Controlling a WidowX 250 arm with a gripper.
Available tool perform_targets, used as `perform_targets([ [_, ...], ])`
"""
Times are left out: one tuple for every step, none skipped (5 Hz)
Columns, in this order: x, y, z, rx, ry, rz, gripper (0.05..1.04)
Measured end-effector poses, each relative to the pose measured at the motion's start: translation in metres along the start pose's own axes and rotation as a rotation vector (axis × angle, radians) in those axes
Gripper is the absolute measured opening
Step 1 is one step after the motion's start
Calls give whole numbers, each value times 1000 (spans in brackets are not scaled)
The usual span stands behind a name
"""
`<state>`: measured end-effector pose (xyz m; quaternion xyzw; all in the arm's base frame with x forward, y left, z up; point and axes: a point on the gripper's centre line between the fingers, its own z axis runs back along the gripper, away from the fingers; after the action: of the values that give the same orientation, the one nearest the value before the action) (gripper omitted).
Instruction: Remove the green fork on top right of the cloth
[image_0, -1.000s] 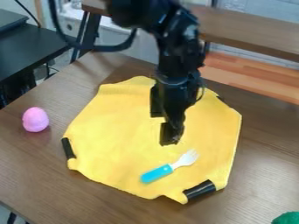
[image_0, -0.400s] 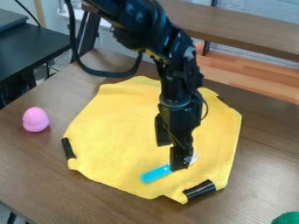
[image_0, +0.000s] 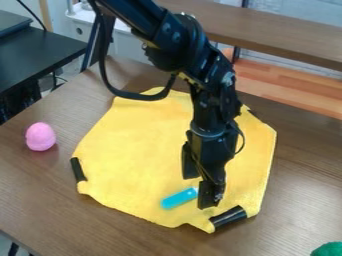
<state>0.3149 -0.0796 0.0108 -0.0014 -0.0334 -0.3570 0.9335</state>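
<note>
I can see the fork (image_0: 179, 198) lying on the yellow cloth (image_0: 133, 150), down near the bottom part of it. The handle is a bright blue, a bit like a swimming pool with some green in it. It looks smooth and chunky, and the end that points away from the claw (image_0: 200, 191) is nice and round. It lies flat and on a slant, with that round end low and to the left as I look, and the other end up and to the right. The poking part of the fork is hidden behind the claw, so I can't tell how it looks.

The claw hangs down over the cloth, and its black fingers (image_0: 210, 196) are wide apart. It isn't holding the fork. One finger is up higher and more to the left, and the other is lower and more to the right. The blue handle sticks out to the left of the lower finger and sits below the higher one. From here its upper end comes right up to the edge of the lower finger. I can't tell if they are really touching.

The cloth has a black patch (image_0: 229, 216) at its bottom edge, a little down and to the right of the claw. The cloth lies on the brown tabletop (image_0: 73, 215). A pink egg (image_0: 41, 136) sits on the wood too, well apart from the fork, over to the left of the cloth.
</note>
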Motion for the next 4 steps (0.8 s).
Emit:
perform_targets([
  [0, 1, -3, 14, 7, 4, 1001],
  [0, 0, -5, 37, 26, -18, 1000],
  [-1, 0, -6, 40, 28, -20, 978],
  [-5, 1, -8, 42, 33, -21, 901],
])
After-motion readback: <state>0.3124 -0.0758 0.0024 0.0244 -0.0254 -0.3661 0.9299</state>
